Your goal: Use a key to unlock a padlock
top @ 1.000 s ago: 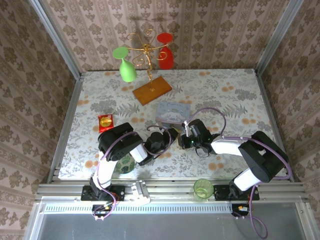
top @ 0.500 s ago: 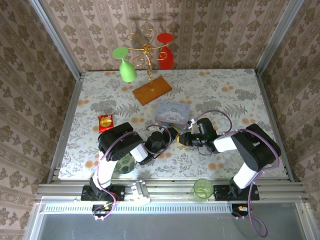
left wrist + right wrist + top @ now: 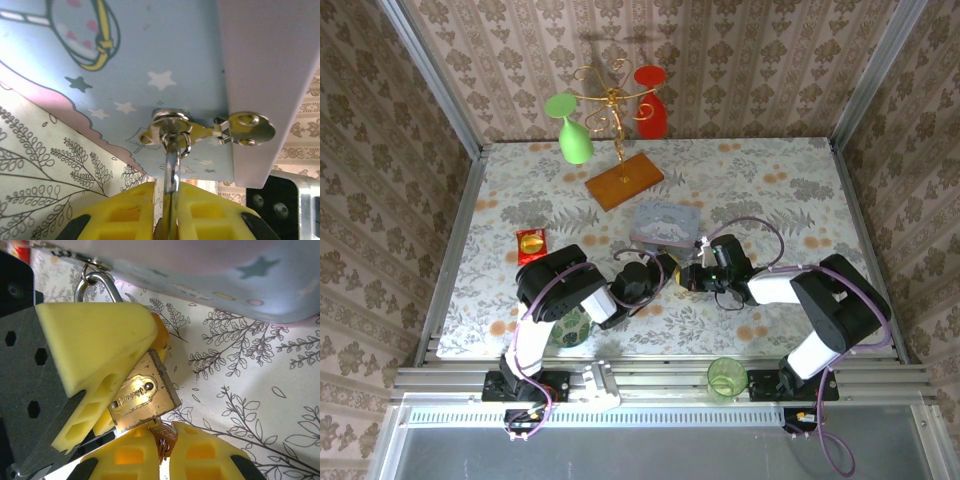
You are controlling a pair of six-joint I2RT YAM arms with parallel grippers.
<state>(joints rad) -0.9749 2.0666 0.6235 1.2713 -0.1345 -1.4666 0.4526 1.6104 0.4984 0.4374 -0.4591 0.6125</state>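
1. I am squeezing the padlock (image 3: 142, 392) with my left gripper (image 3: 169, 194). Its yellow fingers (image 3: 95, 340) are pressing on both sides of the little brass body and holding it steady.
2. The padlock is sitting just beside the blue tin (image 3: 225, 275), low down near the leafy table (image 3: 260, 390). Its silver shackle (image 3: 94, 281) is going through the ring (image 3: 171, 136) on the tin's clasp.
3. I am pinching the key (image 3: 161, 436) with my right gripper (image 3: 162, 447). Both fingers are closing tight on the key's flat end.
4. The key is touching the bottom of the padlock, where the keyhole is. I am guessing it is pushed in, but I cannot tell how deep.
5. So these parts are looking done: the padlock is held, the key is held, and the two are together.
6. These parts are looking left to do: turning the key and letting the shackle pop up. My left finger is hiding the spot where the shackle goes into the body. I am seeing no gap, so I am thinking the padlock is not open yet.
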